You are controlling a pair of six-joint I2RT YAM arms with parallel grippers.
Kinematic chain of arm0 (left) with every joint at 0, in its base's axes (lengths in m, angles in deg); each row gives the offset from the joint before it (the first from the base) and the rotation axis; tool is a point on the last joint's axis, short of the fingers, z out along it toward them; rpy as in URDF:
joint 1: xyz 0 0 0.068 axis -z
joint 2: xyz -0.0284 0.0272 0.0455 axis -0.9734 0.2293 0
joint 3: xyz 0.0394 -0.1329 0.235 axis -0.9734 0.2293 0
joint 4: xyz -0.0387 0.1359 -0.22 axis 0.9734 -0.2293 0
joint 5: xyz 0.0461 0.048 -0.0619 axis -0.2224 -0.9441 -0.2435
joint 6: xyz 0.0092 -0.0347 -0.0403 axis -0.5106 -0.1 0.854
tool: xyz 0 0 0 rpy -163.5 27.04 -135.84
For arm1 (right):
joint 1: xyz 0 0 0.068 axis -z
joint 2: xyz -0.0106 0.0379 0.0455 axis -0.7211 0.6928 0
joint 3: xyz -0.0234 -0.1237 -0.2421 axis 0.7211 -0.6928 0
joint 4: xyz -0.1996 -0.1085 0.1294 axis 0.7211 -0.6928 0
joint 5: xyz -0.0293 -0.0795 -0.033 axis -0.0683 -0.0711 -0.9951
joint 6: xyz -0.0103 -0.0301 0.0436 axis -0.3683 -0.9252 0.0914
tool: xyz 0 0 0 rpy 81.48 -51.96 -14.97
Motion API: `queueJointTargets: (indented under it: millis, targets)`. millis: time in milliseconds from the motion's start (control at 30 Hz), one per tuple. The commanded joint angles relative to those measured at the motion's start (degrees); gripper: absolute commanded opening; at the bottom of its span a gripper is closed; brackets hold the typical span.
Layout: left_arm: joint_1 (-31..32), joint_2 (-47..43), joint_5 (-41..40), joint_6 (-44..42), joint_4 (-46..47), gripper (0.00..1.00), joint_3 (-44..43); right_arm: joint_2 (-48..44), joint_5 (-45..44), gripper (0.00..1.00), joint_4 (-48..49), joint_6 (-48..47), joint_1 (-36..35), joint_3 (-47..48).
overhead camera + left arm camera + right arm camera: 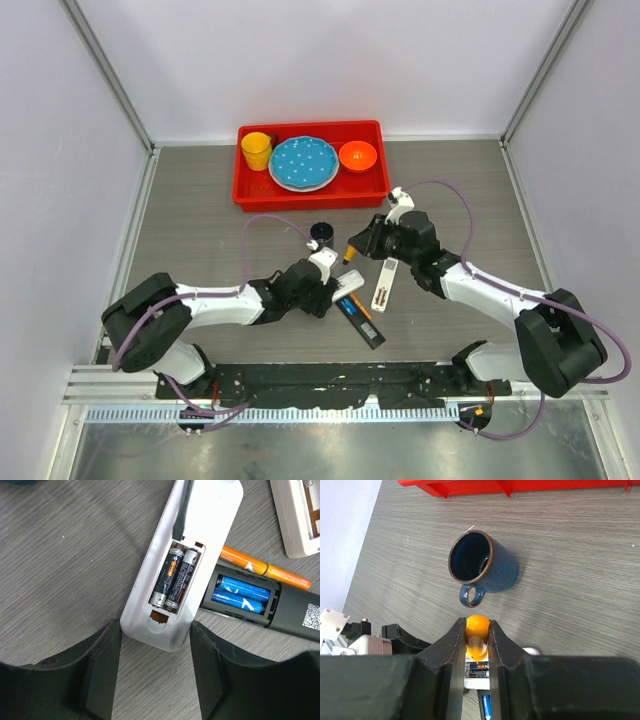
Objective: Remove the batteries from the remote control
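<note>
**Covers off, at least two remotes not yet emptied**

At left, the left gripper (156,635) is seen with its jaws set against both sides of the near end of a white remote control (210,515). The remote is being let go and lies on the grey tabletop (60,570). Its cover is off, and two dark grey batteries (174,577) are seated side by side in the open compartment. Just beside it, a black remote control (295,612) is laid open with two blue batteries (240,594) inside. Beyond that, something orange is lying loose, and what it is cannot be told. A second white remote (295,520) is cut off by the frame edge, and whether it is loaded cannot be told. At right, the right gripper (477,630) is held above the remotes, jaws clenched on an orange-handled screwdriver (477,624), with a dark blue mug (487,570) beyond. By this showing, no pair has been taken out of the first two remotes, and at least four cells are left to be lifted.
</note>
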Motion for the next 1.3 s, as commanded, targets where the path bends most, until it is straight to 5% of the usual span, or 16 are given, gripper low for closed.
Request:
queueJointTargets:
  millis: [0,433,867,1267]
  targets:
    - [0.9,-2.6,1.0,1.3,-1.8,0.6,1.9,0.6,-2.8,0.01,2.6,-1.7,-1.4,3.3]
    - [2.1,0.1,3.0,0.8,-1.1,0.61,1.2,-1.6,-6.2,0.01,-3.0,-5.7,-2.9,4.0]
    - [2.2,0.8,3.3,0.5,-0.8,0.37,0.9,-2.5,-10.4,0.01,-4.8,-11.5,-6.8,3.9]
    - [2.2,1.4,3.2,0.4,-0.8,0.34,0.7,-2.1,-10.7,0.01,-5.1,-13.1,-7.9,3.7]
